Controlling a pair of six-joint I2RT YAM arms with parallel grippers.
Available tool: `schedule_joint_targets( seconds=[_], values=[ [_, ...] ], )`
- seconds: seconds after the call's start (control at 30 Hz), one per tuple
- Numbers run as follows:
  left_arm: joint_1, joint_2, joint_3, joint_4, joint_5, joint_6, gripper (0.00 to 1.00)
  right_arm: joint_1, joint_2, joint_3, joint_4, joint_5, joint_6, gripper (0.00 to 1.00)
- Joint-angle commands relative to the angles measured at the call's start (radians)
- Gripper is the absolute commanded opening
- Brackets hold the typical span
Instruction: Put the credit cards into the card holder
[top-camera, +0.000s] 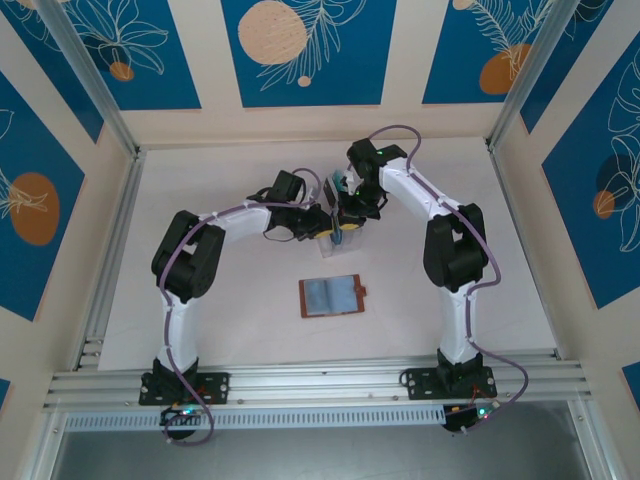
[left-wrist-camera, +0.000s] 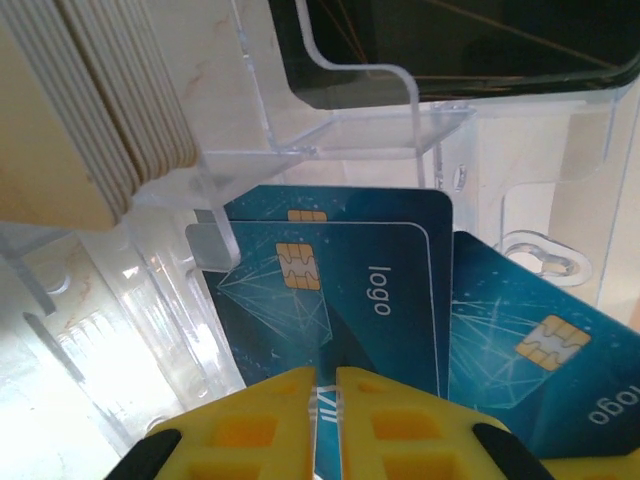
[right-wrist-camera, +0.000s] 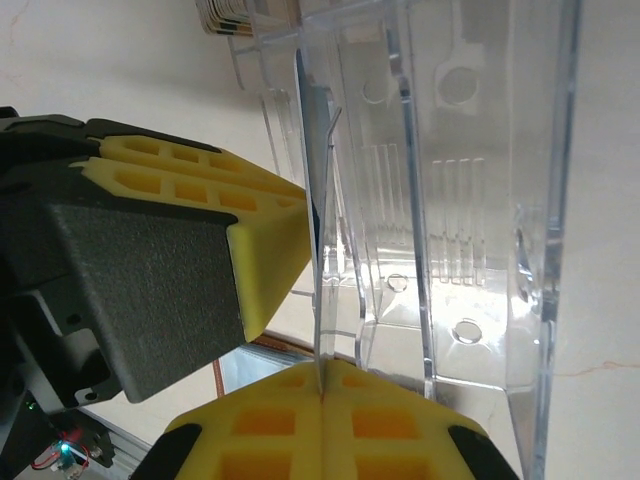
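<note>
Left jaws sat slightly open at a blue card and right jaws pinched the edge of a card (left-wrist-camera: 350, 320) in the clear rack (right-wrist-camera: 470, 200); the card holder (top-camera: 332, 297) lay open, apart.

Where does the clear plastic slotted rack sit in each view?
Top external: the clear plastic slotted rack sits mid-table, beyond the brown leather card holder.
Left wrist: rack spans the frame, holding blue chip cards.
Right wrist: rack stands upper right.
Shared landmark: yellow-fingered left gripper, beside the rack.

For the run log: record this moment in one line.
left tool: slightly open at blue card | right tool: shut on card edge | card: in clear rack | card holder: open
</note>
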Motion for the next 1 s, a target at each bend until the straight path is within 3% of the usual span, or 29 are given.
schedule_joint_targets(
  seconds=[0.0,0.47,0.97],
  values=[
    [0.013,-0.057,-0.021,0.011,0.014,-0.009,0.13,0.010,-0.050,0.009,-0.040,0.003,0.010,0.00],
    [0.042,-0.131,-0.033,-0.020,0.030,0.017,0.13,0.020,-0.074,0.037,-0.066,0.064,0.012,0.00],
    [0.048,-0.269,-0.156,-0.056,0.034,0.070,0.14,0.021,-0.134,0.040,-0.064,0.142,0.026,0.00]
  ],
)
